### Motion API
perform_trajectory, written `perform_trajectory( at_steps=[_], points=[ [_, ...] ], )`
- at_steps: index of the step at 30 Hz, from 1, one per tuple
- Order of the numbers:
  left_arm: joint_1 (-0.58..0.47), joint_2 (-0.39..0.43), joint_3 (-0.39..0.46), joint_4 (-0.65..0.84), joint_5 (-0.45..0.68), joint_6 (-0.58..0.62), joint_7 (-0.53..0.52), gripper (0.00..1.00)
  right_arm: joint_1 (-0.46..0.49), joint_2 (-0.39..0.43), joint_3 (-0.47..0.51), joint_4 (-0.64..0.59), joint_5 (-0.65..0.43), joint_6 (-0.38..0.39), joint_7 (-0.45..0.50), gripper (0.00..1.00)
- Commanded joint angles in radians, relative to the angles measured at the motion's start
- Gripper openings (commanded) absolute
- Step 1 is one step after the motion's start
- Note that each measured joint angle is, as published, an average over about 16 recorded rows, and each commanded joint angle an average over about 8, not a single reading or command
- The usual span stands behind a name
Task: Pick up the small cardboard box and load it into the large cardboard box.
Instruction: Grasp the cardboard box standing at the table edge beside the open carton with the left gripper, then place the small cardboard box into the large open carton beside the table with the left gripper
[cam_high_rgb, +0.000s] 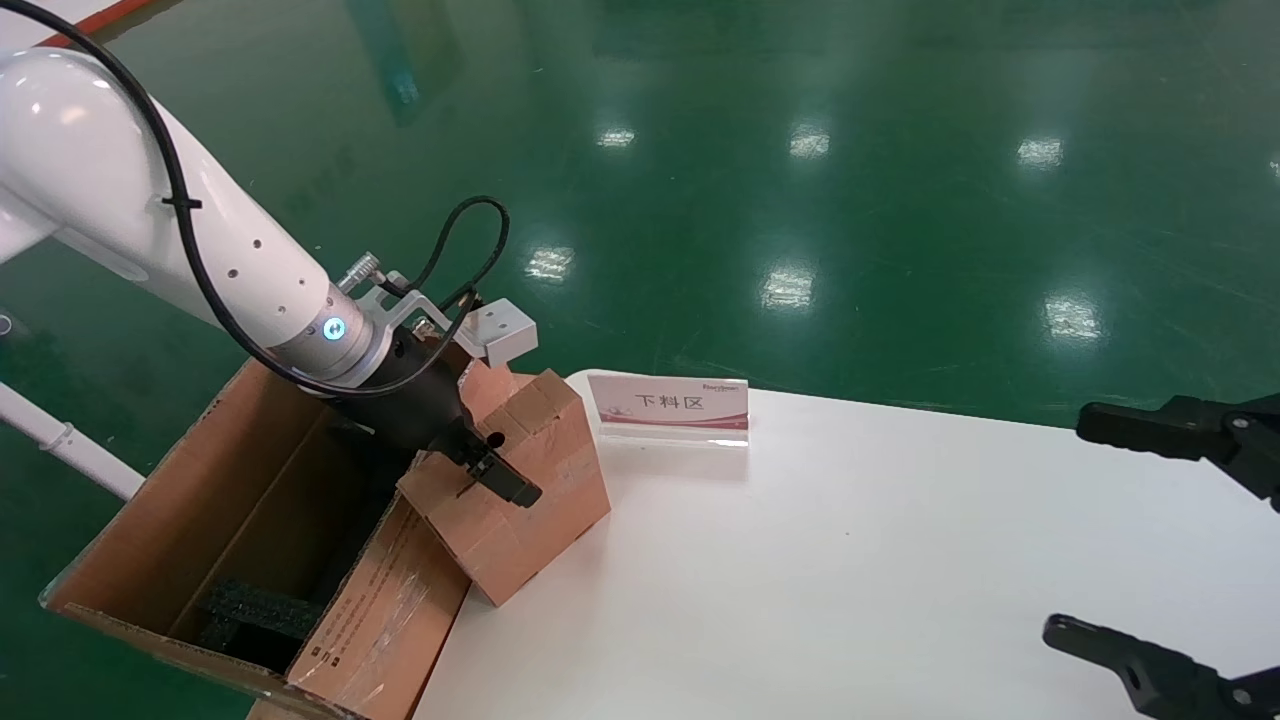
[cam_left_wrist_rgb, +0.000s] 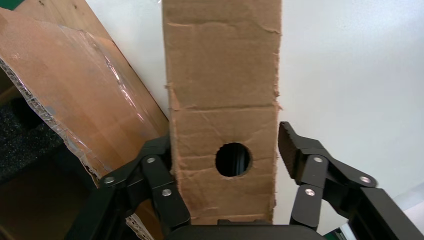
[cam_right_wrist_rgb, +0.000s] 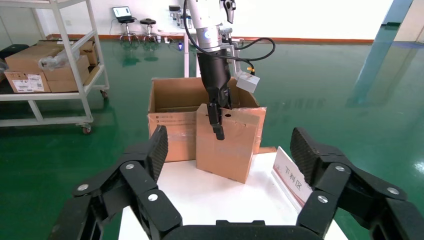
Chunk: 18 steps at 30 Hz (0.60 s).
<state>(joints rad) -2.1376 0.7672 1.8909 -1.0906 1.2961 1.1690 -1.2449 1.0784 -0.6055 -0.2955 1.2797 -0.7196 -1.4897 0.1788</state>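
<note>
— While the right gripper (cam_high_rgb: 1150, 540) waits spread wide over the near right of the table (cam_high_rgb: 850, 560), what is the left one doing?

— The left gripper (cam_high_rgb: 485, 455) straddles the small cardboard box (cam_high_rgb: 525, 480) at the table's left edge. One pad (cam_left_wrist_rgb: 287, 145) stands just off a side wall and the other finger presses the opposite wall, so I would call the grip not yet firm.

— Where exactly is that box?

— Upright on the table, next to the taped side of the large cardboard box (cam_high_rgb: 180, 520), which stands off the table's left edge with black foam (cam_high_rgb: 255, 610) inside.

— How should the step go?

— Close squarely on both walls near the round hole (cam_left_wrist_rgb: 233, 159), lift high enough to clear that side, then carry it left and lower it. Beyond, a sign (cam_high_rgb: 668, 407) stands at the far edge, out of the way.
</note>
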Motion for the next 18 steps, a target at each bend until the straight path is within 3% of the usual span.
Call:
perform_trajectory(
  at_steps=[1, 8, 9, 16, 17, 18],
  points=[
    [0.0, 0.0, 0.0, 0.0, 0.0, 0.0, 0.0, 0.0, 0.0, 0.0, 0.0, 0.0, 0.0, 0.0, 0.0, 0.0],
    [0.0, 0.0, 0.0, 0.001, 0.0, 0.0, 0.0, 0.0, 0.0, 0.0, 0.0, 0.0, 0.0, 0.0, 0.0, 0.0],
    [0.0, 0.001, 0.0, 0.001, 0.0, 0.0, 0.0, 0.0, 0.0, 0.0, 0.0, 0.0, 0.0, 0.0, 0.0, 0.04],
    [0.001, 0.001, 0.0, 0.001, -0.001, 0.001, 0.0, 0.0, 0.0, 0.0, 0.0, 0.0, 0.0, 0.0, 0.0, 0.91],
    [0.001, 0.001, 0.0, 0.001, -0.001, 0.001, 0.0, 0.0, 0.0, 0.0, 0.0, 0.0, 0.0, 0.0, 0.0, 1.0],
    [0.001, 0.001, 0.0, 0.001, -0.001, 0.002, 0.0, 0.0, 0.0, 0.0, 0.0, 0.0, 0.0, 0.0, 0.0, 1.0]
  ],
)
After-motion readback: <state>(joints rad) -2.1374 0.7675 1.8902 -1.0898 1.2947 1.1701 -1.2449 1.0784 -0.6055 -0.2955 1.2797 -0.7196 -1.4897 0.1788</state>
